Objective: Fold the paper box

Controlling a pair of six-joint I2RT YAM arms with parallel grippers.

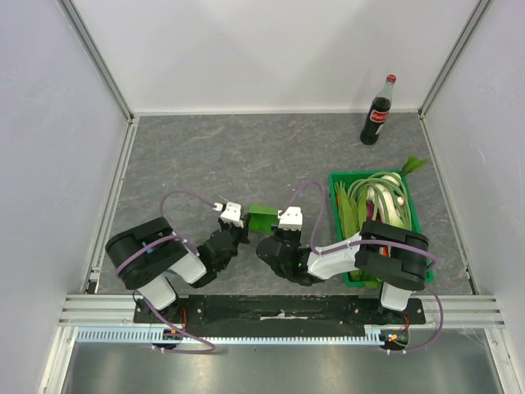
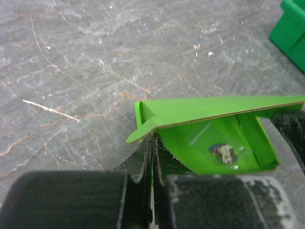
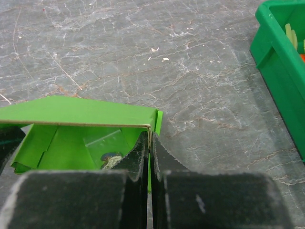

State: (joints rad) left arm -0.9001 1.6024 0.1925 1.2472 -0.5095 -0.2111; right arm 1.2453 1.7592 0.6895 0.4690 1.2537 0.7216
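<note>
The paper box [image 1: 262, 216] is a small lime-green card piece held just above the grey table between the two arms. In the left wrist view the paper box [image 2: 209, 138] stands partly open, with a flat top panel, and a clear bag lies inside. My left gripper [image 2: 153, 143] is shut on its left wall. In the right wrist view the paper box [image 3: 76, 129] spreads to the left, and my right gripper [image 3: 149, 138] is shut on its right wall. From above, my left gripper [image 1: 239, 222] and right gripper [image 1: 281, 223] flank the box.
A dark-green crate [image 1: 415, 220] of vegetables sits at the right, close to the right arm; its corner also shows as the crate [image 2: 290, 33] and the crate [image 3: 279, 62] in the wrist views. A cola bottle [image 1: 376, 113] stands at the back right. Walls enclose the table.
</note>
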